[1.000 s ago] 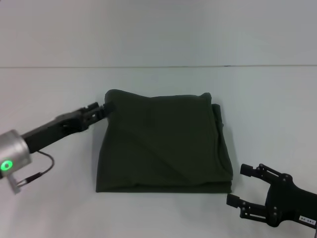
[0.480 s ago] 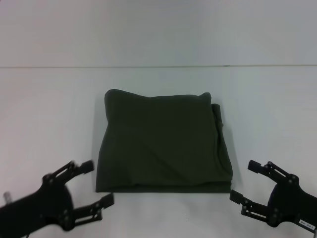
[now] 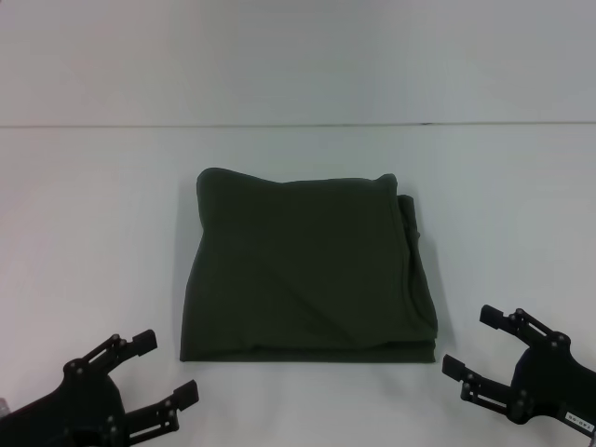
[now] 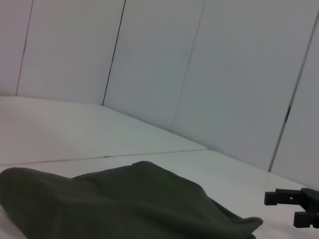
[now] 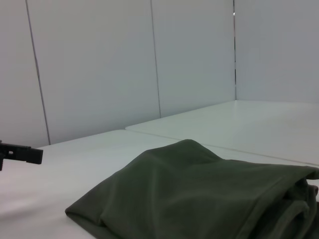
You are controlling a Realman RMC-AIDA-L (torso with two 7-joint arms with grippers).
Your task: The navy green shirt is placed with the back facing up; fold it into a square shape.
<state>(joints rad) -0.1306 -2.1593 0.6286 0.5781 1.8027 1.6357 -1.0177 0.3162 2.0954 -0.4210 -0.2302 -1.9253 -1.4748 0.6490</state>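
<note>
At near left, above the white surface (image 3: 84, 233), left gripper (image 3: 160, 374) wide apart, holding nothing. At middle, navy green shirt (image 3: 307, 275) lying folded, nearly square. At near right, right gripper (image 3: 475, 343) also spread wide, holding nothing. Best now to keep both clear of the cloth. Inner layers hidden; arms cut off at the edge.

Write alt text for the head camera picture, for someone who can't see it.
A dark green shirt, folded into a rough square, lies on a white table. The left claw and right claw sit open at the near corners, both clear of the cloth.
</note>
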